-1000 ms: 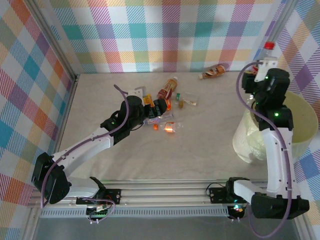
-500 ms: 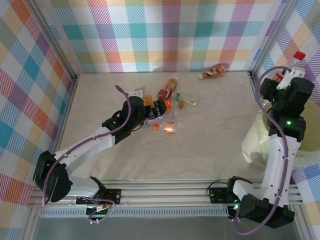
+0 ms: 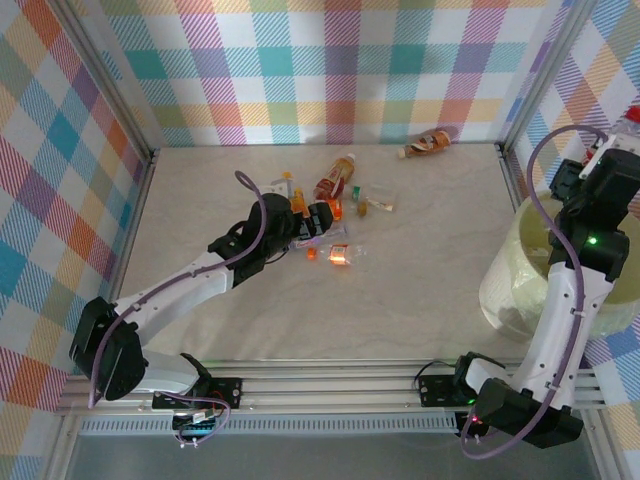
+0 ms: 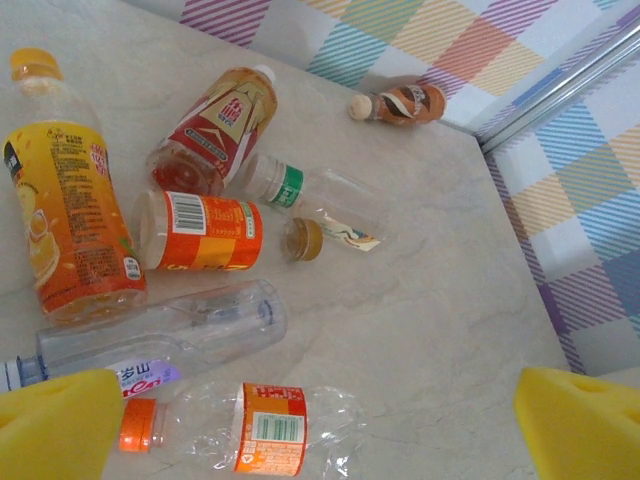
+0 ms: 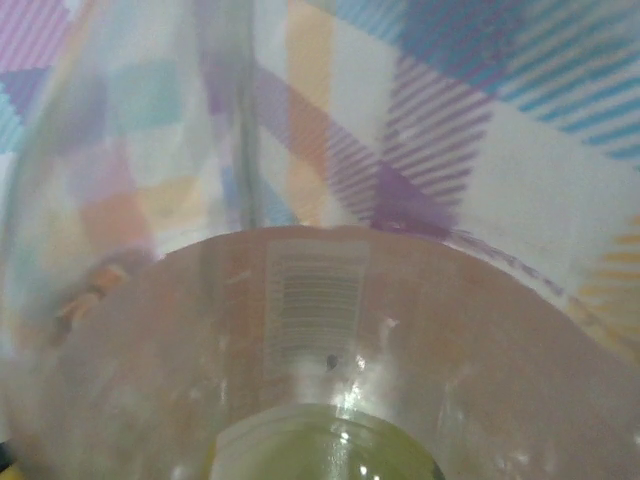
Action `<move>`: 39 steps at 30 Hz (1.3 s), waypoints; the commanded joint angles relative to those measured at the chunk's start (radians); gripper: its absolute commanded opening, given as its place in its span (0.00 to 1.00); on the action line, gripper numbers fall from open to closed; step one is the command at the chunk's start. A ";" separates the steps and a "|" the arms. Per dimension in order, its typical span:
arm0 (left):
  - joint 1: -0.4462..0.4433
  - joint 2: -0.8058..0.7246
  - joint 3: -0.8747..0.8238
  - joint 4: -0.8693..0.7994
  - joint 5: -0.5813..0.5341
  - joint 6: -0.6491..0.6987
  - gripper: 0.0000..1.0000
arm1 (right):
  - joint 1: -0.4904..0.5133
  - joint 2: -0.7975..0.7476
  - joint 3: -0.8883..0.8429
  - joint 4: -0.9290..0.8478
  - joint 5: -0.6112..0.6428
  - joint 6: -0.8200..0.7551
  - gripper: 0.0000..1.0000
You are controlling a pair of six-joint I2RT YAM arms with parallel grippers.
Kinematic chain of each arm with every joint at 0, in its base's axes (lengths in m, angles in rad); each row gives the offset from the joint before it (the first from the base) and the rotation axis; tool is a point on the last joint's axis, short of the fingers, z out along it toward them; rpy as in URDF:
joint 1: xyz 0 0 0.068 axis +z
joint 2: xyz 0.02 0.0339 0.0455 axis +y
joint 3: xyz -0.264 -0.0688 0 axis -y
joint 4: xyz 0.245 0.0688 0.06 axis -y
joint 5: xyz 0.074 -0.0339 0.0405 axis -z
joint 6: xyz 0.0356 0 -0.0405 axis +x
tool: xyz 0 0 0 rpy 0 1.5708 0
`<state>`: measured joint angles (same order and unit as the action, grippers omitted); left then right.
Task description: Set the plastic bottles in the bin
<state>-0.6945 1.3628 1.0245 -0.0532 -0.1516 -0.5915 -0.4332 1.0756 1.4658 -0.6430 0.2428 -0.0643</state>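
Currently, the right gripper (image 3: pixel 622 138) is closed on a clear red-capped bottle (image 3: pixel 630 116), which is held raised at the far side of the bin (image 3: pixel 505 285). In the right wrist view, this bottle is seen close up with its barcode label (image 5: pixel 318 300). The left gripper (image 3: pixel 320 215) is held open, well apart from the bin, with its yellow pads (image 4: pixel 55 425) spread wide over a cluster of lying bottles (image 4: pixel 200 230). A small brown bottle (image 3: pixel 427 143) lies alone at the back wall, nearer the bin than the cluster is.
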 commanded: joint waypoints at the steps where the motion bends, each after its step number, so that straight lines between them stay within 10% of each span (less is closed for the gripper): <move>1: -0.007 0.012 0.034 -0.019 -0.011 -0.011 1.00 | -0.016 -0.008 -0.072 -0.059 0.024 0.021 0.55; 12: -0.008 0.031 0.054 -0.063 -0.015 -0.008 1.00 | -0.016 0.026 -0.160 -0.224 -0.036 0.057 0.61; 25: -0.008 0.060 0.054 -0.071 -0.037 -0.010 1.00 | 0.003 0.069 -0.179 -0.100 -0.496 0.192 0.60; 39: -0.005 0.026 0.042 -0.117 -0.080 0.004 1.00 | 0.027 0.028 -0.199 -0.215 -0.236 0.058 0.68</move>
<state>-0.6945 1.4185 1.0592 -0.1444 -0.2047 -0.5907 -0.4114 1.1343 1.2816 -0.8112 -0.0643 0.0494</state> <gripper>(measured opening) 0.998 0.677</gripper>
